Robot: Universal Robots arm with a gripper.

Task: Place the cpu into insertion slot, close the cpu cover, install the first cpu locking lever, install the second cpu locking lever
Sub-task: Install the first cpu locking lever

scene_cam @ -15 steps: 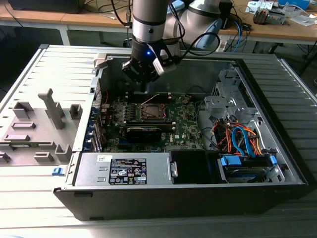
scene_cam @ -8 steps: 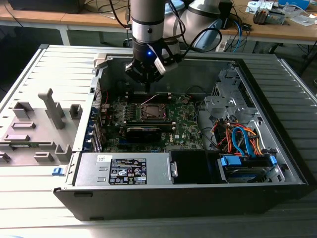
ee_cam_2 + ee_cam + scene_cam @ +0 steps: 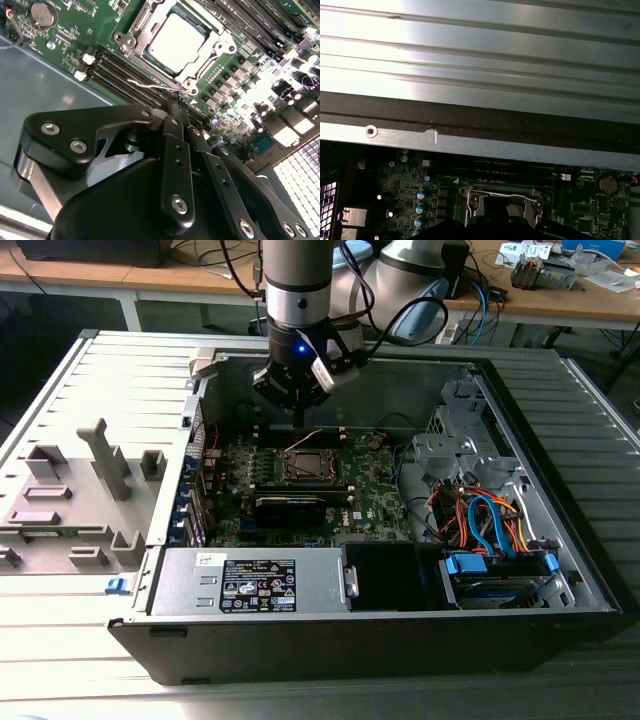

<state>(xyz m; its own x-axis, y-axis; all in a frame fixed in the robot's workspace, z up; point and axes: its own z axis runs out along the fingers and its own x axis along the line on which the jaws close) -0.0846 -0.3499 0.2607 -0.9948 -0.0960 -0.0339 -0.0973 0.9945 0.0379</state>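
Observation:
In the second wrist view the cpu, with its silver-grey top, lies flat in the insertion slot on the green board. The cpu cover lies down around it as a silver frame. A thin wire locking lever sticks out along the socket's edge, also seen as a bent wire lever in the first wrist view. My gripper has its black fingers together, and the tip hangs in the air above and behind that lever. In the exterior view the gripper hangs just behind the socket.
Black memory slots run beside the socket under my fingertip. The case's rear wall stands close by. A power supply box sits at the front, and a drive cage with orange and blue cables on the exterior view's right.

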